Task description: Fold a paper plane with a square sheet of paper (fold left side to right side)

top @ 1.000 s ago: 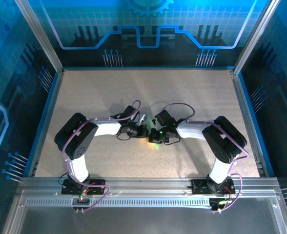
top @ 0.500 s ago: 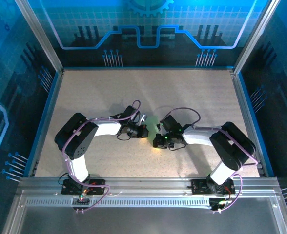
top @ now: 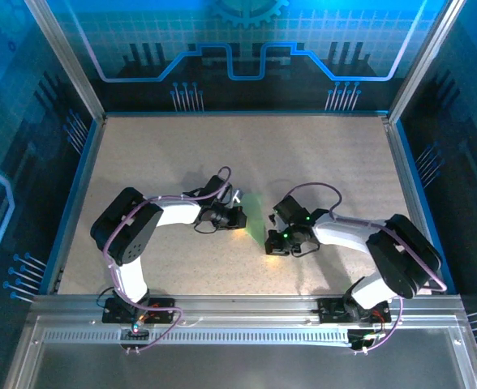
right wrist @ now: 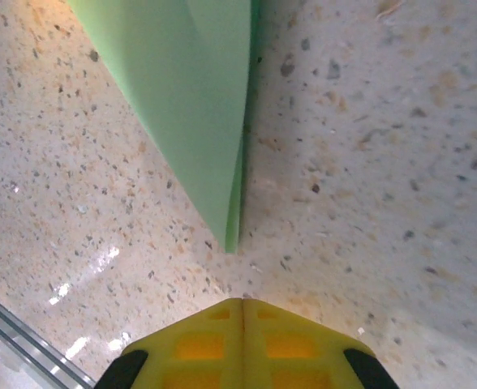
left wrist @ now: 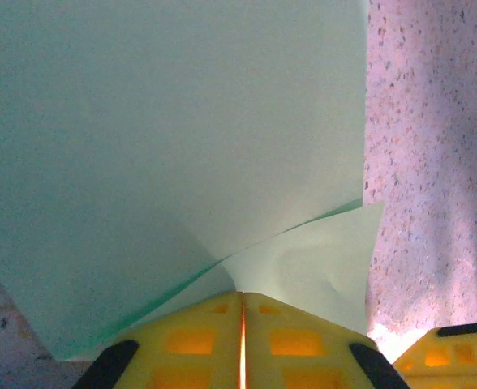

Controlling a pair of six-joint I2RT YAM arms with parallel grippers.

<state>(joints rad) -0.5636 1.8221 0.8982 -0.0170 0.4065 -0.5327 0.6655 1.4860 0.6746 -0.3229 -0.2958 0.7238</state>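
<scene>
**Left-over-right fold: flap is over, crease is not yet flat**

The square sheet of paper (left wrist: 165,146) is lying mid-table between the two arms, doubled over on itself. In the left wrist view the upper layer is bowing up off the lower one. Both layers are running into the tips of the left gripper (left wrist: 241,324), whose jaws are sitting together with only a hairline seam. It is looking like a pinch on the flap, but I cannot confirm that paper is inside. The right gripper (right wrist: 242,320) is closed on nothing. Its tips are sitting low over the table (right wrist: 368,162), just short of the sheet's pointed folded end; I cannot tell whether they are touching the surface.

Judgement on doing this well: the flap is needing to come down with its edges matched before any pressing. Letting go while the layer is bowing up is risking spring-back. I am favouring the left tips pinning the aligned edge while the right tips, closed, are sliding along the fold line. Light pressure is advisable, since thin paper is prone to dragging or tearing.
</scene>
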